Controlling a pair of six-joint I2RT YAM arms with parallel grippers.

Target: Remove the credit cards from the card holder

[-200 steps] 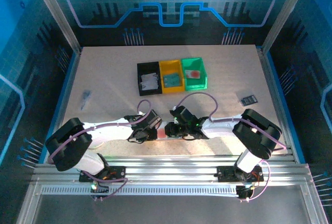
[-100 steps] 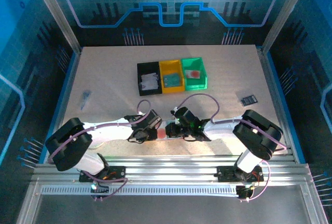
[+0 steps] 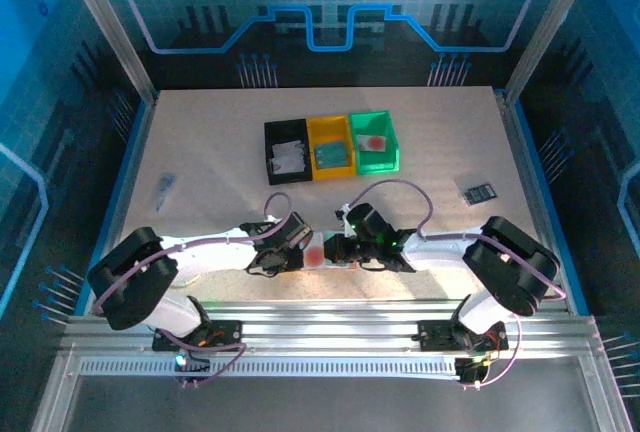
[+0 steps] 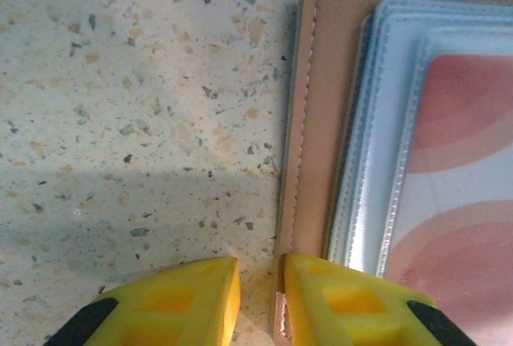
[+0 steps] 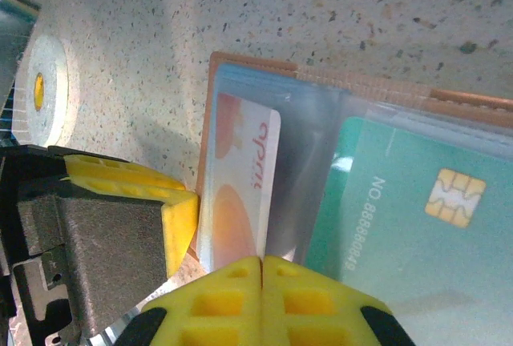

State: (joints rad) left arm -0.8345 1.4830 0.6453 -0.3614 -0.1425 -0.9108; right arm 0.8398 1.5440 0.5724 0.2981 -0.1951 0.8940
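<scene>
Top view: card holder [image 3: 318,252] lies open and flat on the table [image 3: 200,132], at 6 o'clock of the surface near the arm bases, straight down at 6 o'clock from the yellow bin [image 3: 328,120]. Black bin [image 3: 269,152] is at 9 o'clock of the yellow one and green bin [image 3: 393,147] at 3 o'clock, all three touching in a row. Small dark item [image 3: 480,192] lies well apart at 3 o'clock of the table.

Both arms reach low to the holder, one from 9 o'clock and one from 3 o'clock.

Left end effector [image 4: 258,298]: jaws closed down to a narrow gap, with the tan cover's edge by the 3 o'clock finger only, not gripped. Cover runs up toward 12 o'clock from the fingertips in the left wrist view, with the clear pockets [image 4: 361,162] lying on it at 3 o'clock.

Right end effector [image 5: 262,270]: jaws fully together, pads touching. Its tips sit at the 6 o'clock edge of the pale credit card [image 5: 240,194], which carries red-orange shapes and sits inside a clear pocket. Whether a sleeve or card edge is nipped between the pads is not clear from this angle.

Green credit card [image 5: 401,226] with a gold chip sits in the neighbouring pocket, at 3 o'clock of the pale one. Neither card is out of the holder.
</scene>
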